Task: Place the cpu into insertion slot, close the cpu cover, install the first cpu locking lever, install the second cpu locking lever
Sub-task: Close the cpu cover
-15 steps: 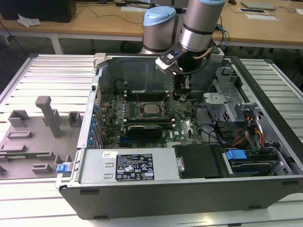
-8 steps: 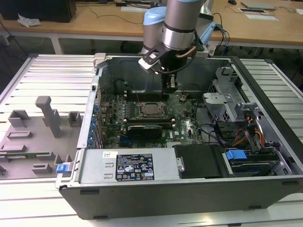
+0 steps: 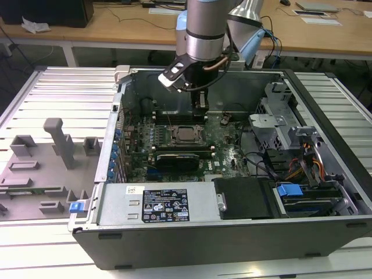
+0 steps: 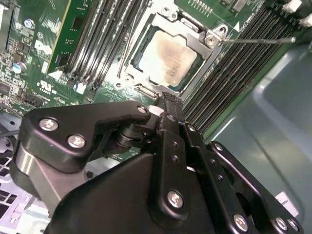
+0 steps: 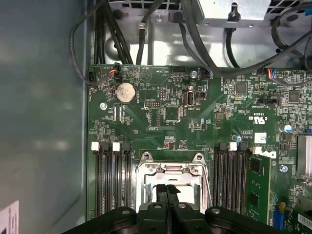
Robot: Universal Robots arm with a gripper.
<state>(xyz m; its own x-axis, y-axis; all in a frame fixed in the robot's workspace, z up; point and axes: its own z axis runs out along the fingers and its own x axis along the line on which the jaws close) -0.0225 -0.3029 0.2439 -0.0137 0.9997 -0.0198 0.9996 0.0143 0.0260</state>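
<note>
An open computer case [image 3: 232, 244] lies on its side on a slatted metal table [image 3: 58, 87], filling the exterior view from centre out to three o'clock. A grey moulded fixture tray [image 3: 52, 151] sits at nine o'clock. The silver and blue arm [image 3: 206, 23] comes in at twelve o'clock and points straight down into the case. Its black gripper [image 3: 200, 104] hangs just above the green circuit board [image 5: 161, 112], at twelve o'clock of the insertion slot [image 3: 174, 135]. In both wrist views the two fingers [image 5: 161, 192] are pressed together with nothing seen between them. The cpu [image 4: 168, 56], its dull silver top marked with a brownish stain, lies seated in the slot. The cpu cover [image 4: 187, 34] lies flat around it as a silvery frame. A thin wire lever [image 4: 253, 41] runs from one corner of the cover out over the black memory slots [image 5: 112, 175]. At six o'clock of the case, a black label [image 3: 165, 204] on the grey housing carries small white print and symbols. The board bears white printed markings and a round silver coin battery [image 5: 125, 91]. A blue tab [image 3: 289, 190] sits at four o'clock.
</note>
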